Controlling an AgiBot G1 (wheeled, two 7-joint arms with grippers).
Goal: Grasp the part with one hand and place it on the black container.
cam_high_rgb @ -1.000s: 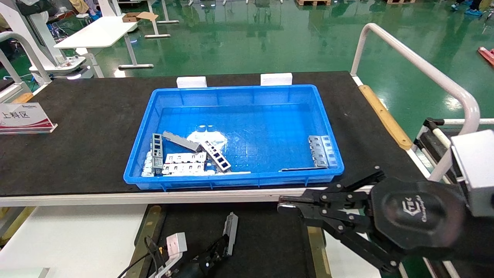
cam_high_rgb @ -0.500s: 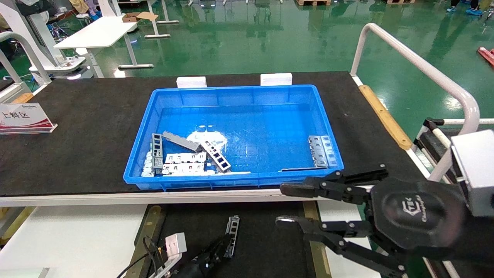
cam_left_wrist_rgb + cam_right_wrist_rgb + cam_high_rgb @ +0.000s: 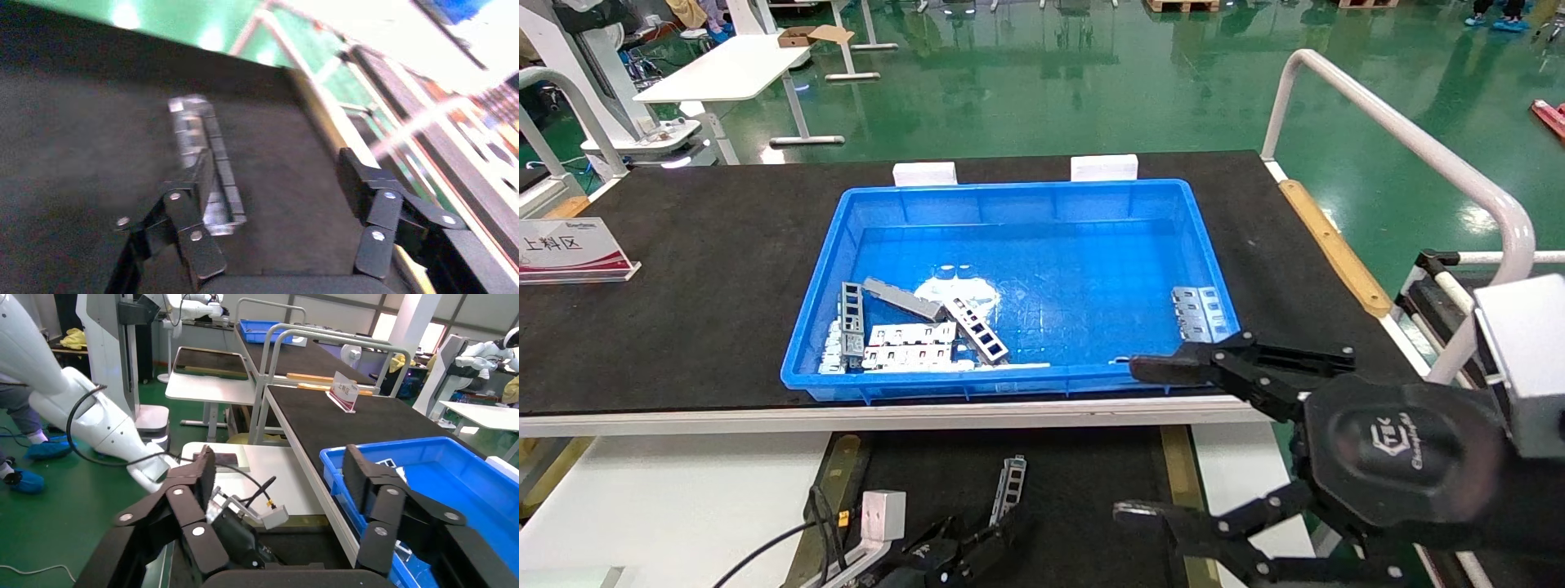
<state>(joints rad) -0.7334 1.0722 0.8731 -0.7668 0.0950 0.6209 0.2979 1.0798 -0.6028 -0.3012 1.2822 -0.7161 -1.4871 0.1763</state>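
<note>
The part (image 3: pixel 1008 488) is lying on the black container (image 3: pixel 1083 482), down in front of the table (image 3: pixel 682 269), its length running away from the robot. The left end effector (image 3: pixel 964 551) is hovering near the part's near end with its fingers spread apart; in the left wrist view one finger (image 3: pixel 183 226) is raised in front of the part (image 3: pixel 205 162), not touching it, while the other is standing well clear, so nothing is being gripped. A brass strip (image 3: pixel 1177 474) is edging the container on the robot's right. The right end effector (image 3: pixel 1140 441) is hanging wide open and empty in front of the blue bin (image 3: pixel 1009 384), its upper finger crossing the bin's near right corner and covering part of the metal plates (image 3: pixel 1193 306) there. More plates and a grey bar (image 3: pixel 903 299) are lying piled in the bin's near left corner. A red-and-white sign (image 3: pixel 568 249) is standing at the table's left edge, and two white blocks (image 3: pixel 925 173) are sitting behind the bin.
</note>
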